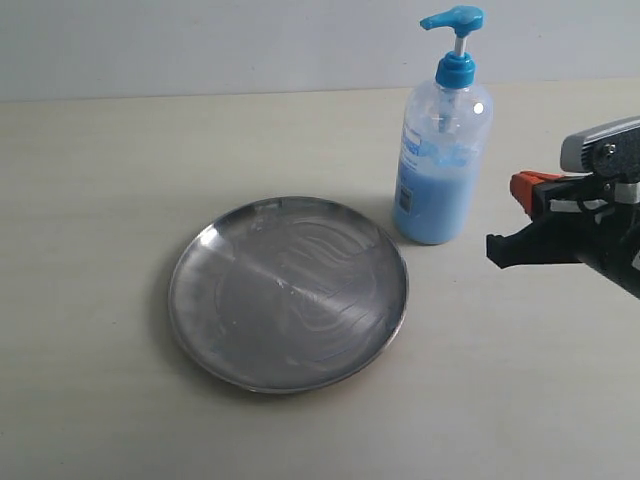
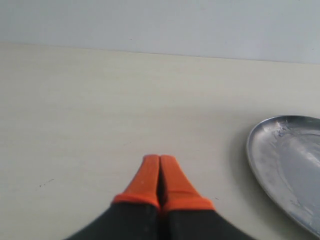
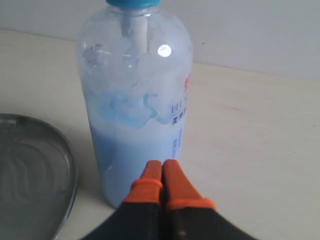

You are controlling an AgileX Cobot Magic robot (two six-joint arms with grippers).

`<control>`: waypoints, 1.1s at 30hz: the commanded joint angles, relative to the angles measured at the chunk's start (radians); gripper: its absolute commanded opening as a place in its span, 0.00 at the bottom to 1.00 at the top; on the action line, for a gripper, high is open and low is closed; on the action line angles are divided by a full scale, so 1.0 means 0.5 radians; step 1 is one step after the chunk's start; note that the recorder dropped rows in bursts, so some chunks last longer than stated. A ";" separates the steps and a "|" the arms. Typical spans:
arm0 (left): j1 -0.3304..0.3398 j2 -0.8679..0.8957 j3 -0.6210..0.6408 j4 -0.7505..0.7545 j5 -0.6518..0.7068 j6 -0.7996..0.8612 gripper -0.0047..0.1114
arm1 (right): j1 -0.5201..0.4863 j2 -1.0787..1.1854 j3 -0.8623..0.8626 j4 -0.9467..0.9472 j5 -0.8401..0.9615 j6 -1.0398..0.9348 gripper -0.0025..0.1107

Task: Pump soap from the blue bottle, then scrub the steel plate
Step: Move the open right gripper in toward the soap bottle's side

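The blue bottle (image 1: 440, 150) stands upright behind the right side of the steel plate (image 1: 288, 291), its pump head (image 1: 453, 20) raised. My right gripper (image 1: 520, 195) hovers to the right of the bottle, apart from it, shut with nothing held. In the right wrist view its orange fingertips (image 3: 161, 167) point at the bottle's lower body (image 3: 137, 110), with the plate's rim (image 3: 67, 165) beside it. My left gripper (image 2: 159, 162) is shut and empty over bare table, the plate's edge (image 2: 260, 165) off to one side. No soap blob shows on the plate.
A pale wall runs along the far edge of the beige table (image 1: 100, 200). The left arm is out of the exterior view. No sponge or scrubber shows in any view.
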 commanded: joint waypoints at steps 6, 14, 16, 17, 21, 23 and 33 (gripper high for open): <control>0.006 -0.013 0.006 0.006 -0.019 -0.007 0.04 | 0.003 0.317 0.011 -0.056 -0.416 -0.012 0.02; 0.006 -0.013 0.006 0.006 -0.019 -0.007 0.04 | 0.003 0.394 -0.049 -0.056 -0.436 -0.012 0.28; 0.006 -0.013 0.006 0.006 -0.019 -0.007 0.04 | 0.003 0.413 -0.049 -0.056 -0.451 -0.012 0.48; 0.006 -0.013 0.006 0.006 -0.019 -0.007 0.04 | 0.003 0.416 -0.049 -0.056 -0.451 -0.016 0.60; 0.006 -0.013 0.006 0.006 -0.019 -0.007 0.04 | 0.003 0.420 -0.068 -0.056 -0.411 -0.085 0.95; 0.006 -0.013 0.006 0.006 -0.019 -0.007 0.04 | 0.003 0.420 -0.090 -0.056 -0.358 -0.085 0.95; 0.006 -0.013 0.006 0.006 -0.019 -0.007 0.04 | 0.003 0.505 -0.224 -0.056 -0.332 0.044 0.95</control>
